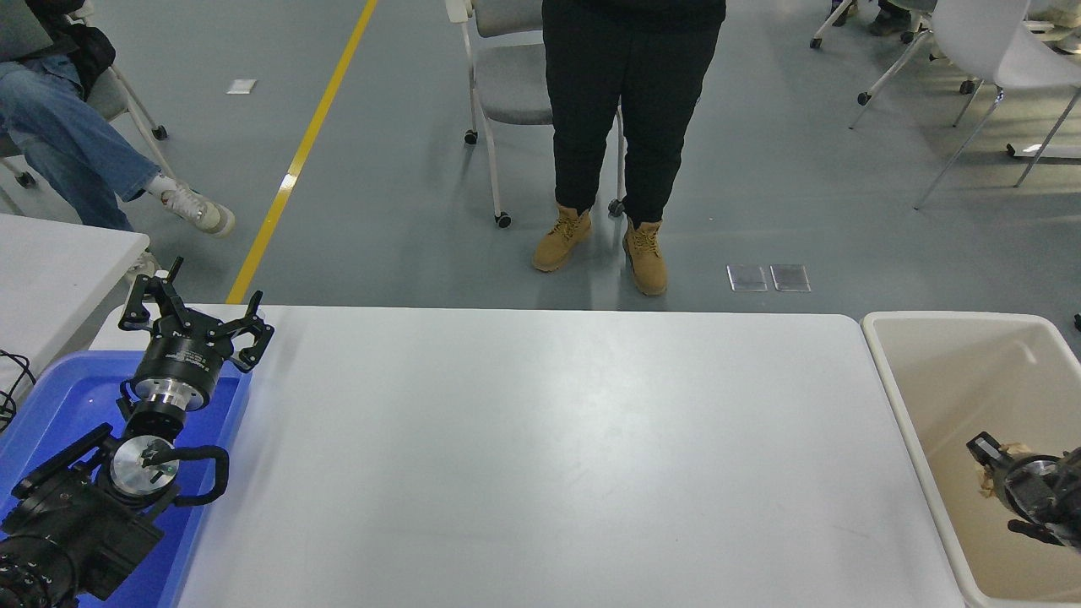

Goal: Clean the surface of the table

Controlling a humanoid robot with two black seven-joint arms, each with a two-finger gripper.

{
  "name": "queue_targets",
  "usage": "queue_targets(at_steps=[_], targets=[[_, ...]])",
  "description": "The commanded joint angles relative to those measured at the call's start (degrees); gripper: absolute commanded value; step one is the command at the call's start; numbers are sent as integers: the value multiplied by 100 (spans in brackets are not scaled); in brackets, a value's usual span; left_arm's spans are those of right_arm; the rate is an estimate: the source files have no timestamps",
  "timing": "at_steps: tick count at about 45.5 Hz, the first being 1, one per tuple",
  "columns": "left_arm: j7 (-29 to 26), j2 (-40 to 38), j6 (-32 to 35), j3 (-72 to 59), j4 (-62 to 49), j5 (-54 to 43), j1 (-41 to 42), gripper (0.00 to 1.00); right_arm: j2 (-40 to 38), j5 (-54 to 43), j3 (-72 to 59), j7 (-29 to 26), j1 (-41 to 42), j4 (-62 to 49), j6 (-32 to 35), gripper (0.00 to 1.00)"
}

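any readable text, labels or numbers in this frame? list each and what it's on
None readable.
Left tool: small white print on its black body, too small and blurred to read.
Table surface, blue tray, beige bin: no print visible.
Right tool: no label visible.
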Motion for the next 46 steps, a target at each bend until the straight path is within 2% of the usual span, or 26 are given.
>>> queue_targets(at_steps=[1,12,16,19,27,31,46], targets=[[0,0,0,0,-4,0,0,100,19,2,52,-2,-11,1,-150,15],[0,0,0,0,4,0,0,100,10,2,70,25,-2,1,-588,71],[0,0,0,0,5,0,0,100,19,11,87,33,-2,18,-826,85],[0,0,0,0,4,0,0,100,19,11,96,33,-2,36,-923,89],[0,0,0,0,4,0,0,100,19,11,96,33,-20,62,-932,89],[0,0,0,0,5,0,0,100,19,11,96,33,-20,71,-932,97],[0,0,0,0,4,0,0,100,10,11,114,33,-2,89,-897,97]])
